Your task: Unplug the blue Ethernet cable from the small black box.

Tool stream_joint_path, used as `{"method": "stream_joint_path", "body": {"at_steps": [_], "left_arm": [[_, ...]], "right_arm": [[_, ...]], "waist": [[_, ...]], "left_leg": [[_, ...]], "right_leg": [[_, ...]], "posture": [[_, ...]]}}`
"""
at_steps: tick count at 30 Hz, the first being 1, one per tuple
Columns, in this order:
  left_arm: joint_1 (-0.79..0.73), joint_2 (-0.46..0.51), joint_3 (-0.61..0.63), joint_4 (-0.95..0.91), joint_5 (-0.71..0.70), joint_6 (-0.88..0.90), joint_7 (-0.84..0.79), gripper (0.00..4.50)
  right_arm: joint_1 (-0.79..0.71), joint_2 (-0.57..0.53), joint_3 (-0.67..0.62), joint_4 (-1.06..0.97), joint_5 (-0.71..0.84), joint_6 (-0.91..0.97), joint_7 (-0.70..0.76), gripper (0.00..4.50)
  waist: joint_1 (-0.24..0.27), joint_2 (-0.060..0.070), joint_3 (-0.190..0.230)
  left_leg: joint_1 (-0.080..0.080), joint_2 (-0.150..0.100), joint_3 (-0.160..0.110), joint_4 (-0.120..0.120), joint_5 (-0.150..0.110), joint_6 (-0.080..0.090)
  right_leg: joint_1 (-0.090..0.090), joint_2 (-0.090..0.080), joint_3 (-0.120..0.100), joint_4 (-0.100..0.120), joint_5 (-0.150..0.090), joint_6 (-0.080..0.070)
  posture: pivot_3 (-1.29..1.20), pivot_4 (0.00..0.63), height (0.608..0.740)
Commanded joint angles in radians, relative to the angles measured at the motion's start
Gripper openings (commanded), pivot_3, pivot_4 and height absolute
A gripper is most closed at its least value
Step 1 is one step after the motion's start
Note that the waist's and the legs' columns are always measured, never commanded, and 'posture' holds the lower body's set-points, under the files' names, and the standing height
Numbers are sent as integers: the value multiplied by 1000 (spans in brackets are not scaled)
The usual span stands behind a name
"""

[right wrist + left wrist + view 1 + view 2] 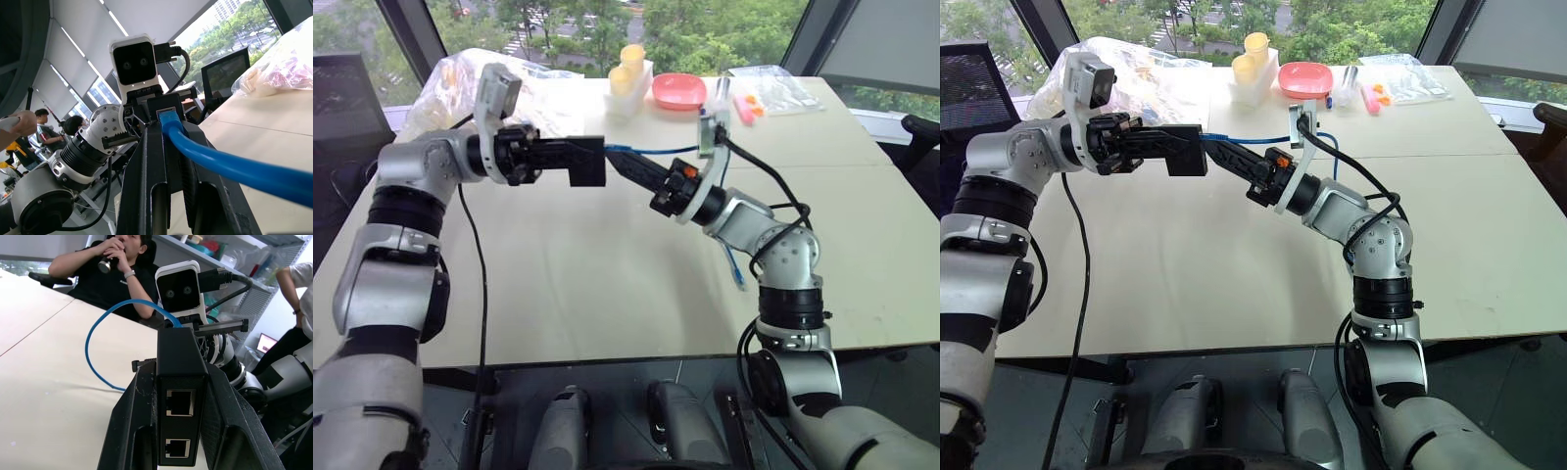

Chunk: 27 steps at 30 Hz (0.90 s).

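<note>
The small black box looks like matte black plastic, smooth faces. The blue Ethernet cable has a slick, slightly shiny rubbery jacket. The table is a pale matte top, a bit scuffed. The pink bowl looks like glossy plastic.

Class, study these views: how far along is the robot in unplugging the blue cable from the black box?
Done: the left gripper is shut on the small black box, held above the table. In hand: the right gripper is shut on the blue Ethernet cable beside its plug. Left: the plug appears seated in the box, so the pull-out remains.
</note>
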Motion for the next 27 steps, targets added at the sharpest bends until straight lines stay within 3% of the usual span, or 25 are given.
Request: {"method": "stream_joint_path", "body": {"at_steps": [1, 18, 24, 27], "left_arm": [[-1, 10, 10, -29, -9, -1, -5, 543], [-29, 16, 54, 33, 32, -35, -5, 543], [-21, -33, 62, 69, 164, -147, 7, 543], [39, -100, 90, 42, 232, -277, 154, 543]], "right_arm": [[-19, 13, -13, -26, 19, -24, 9, 66], [70, -53, -73, -74, 28, -21, -7, 66], [96, -85, -24, 19, -161, -97, -95, 66], [114, -116, 2, 127, -303, -133, -179, 66]], "waist": [[0, 0, 0], [0, 0, 0], [2, 0, 0], [9, 0, 0]], "left_leg": [[0, 0, 0, 0, 0, 0], [0, 0, 0, 0, 0, 0], [0, 0, 0, 0, 0, 0], [0, -1, 1, 0, 0, 0]], "right_leg": [[0, 0, 0, 0, 0, 0], [0, 0, 0, -1, 0, 0], [0, 0, 0, -1, 0, 0], [0, -1, 0, -2, -1, -1]], "posture": [[0, 150, 740], [0, 150, 740], [0, 150, 740], [0, 150, 740]]}}
